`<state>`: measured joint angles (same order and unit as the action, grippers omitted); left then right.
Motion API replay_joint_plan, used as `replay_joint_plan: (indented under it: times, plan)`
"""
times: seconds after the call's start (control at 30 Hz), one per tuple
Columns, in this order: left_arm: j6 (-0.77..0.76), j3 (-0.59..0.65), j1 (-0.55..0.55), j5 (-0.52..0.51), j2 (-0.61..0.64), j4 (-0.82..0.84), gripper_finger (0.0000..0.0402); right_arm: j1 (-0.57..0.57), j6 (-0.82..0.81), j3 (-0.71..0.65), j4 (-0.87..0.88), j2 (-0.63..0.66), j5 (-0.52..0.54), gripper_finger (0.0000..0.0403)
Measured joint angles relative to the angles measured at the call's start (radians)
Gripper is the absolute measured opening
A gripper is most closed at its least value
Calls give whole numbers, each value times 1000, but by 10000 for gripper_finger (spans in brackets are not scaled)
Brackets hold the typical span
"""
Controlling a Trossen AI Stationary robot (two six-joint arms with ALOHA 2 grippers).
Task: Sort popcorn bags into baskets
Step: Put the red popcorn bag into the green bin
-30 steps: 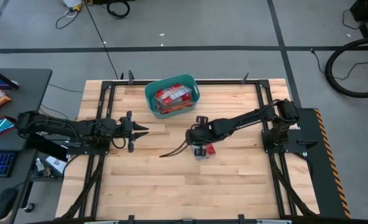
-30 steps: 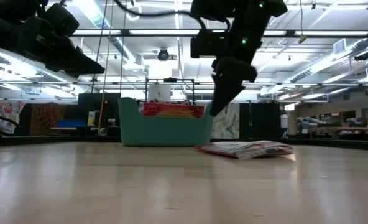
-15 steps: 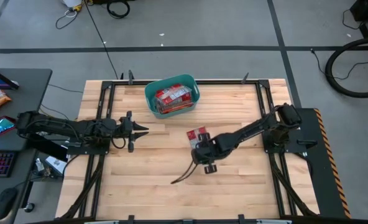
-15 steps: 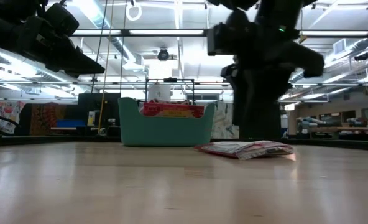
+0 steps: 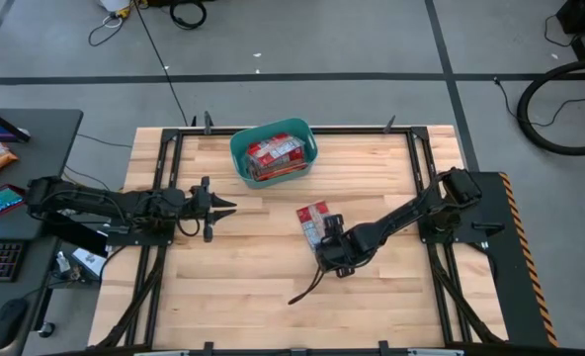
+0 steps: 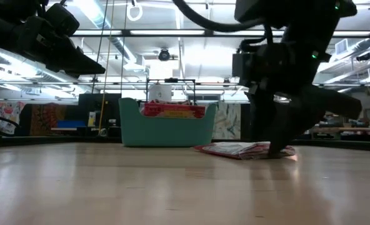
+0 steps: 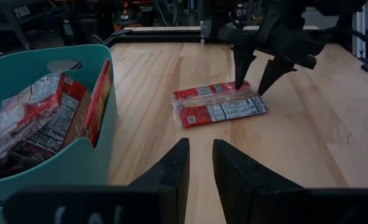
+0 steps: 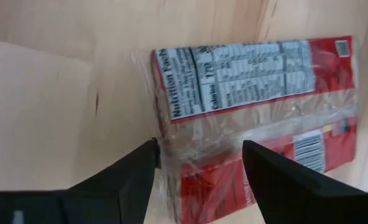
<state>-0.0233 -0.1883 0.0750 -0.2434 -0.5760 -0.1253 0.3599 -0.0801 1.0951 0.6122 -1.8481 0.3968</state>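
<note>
The right pincer (image 8: 196, 165) stood wide, fingers straddling the lone popcorn bag (image 5: 313, 219) flat on the tabletop (image 5: 233, 287), apparently to grasp it for the basket (image 5: 273, 150); the left pincer (image 5: 218, 207) waited, narrowly parted and empty.

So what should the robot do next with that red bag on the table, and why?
Probably shut the right gripper on the bag. Its jaws are open and straddle one edge of that bag, which lies flat on the table, apart from the basket where other bags already sit. The left gripper waits off to the side, so the right arm looks set to pick it up.
</note>
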Motion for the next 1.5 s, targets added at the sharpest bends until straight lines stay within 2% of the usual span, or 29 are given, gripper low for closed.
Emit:
replay_joint_plan:
  times: [0.13, 0.27, 0.6, 0.67, 0.93, 1.2, 1.4, 1.5]
  plan:
    - [0, 0, 0, 0, 0, 0, 75, -9, 10, -24, -18, 0, -5, 233]
    - [0, 0, 0, 0, 0, 2, 75, -24, 10, -49, -48, 5, -46, 199]
    - [0, 0, 0, 0, 0, 4, 75, -41, -22, -62, -93, 2, -64, 31]
    - [0, 0, 0, 0, 0, 4, 75, -42, -17, -45, -80, 0, -64, 11]
    - [0, 0, 0, 0, 0, 4, 75, -56, 40, 129, 111, -3, 18, 9]
    - [0, 0, 0, 0, 0, 4, 75, -73, 120, 378, 318, -3, 230, 8]
    - [0, 0, 0, 0, 0, 4, 75, -102, 269, 527, 334, -1, 380, 7]
    - [0, 0, 0, 0, 0, 4, 75, -139, 360, 571, 293, 0, 412, 7]
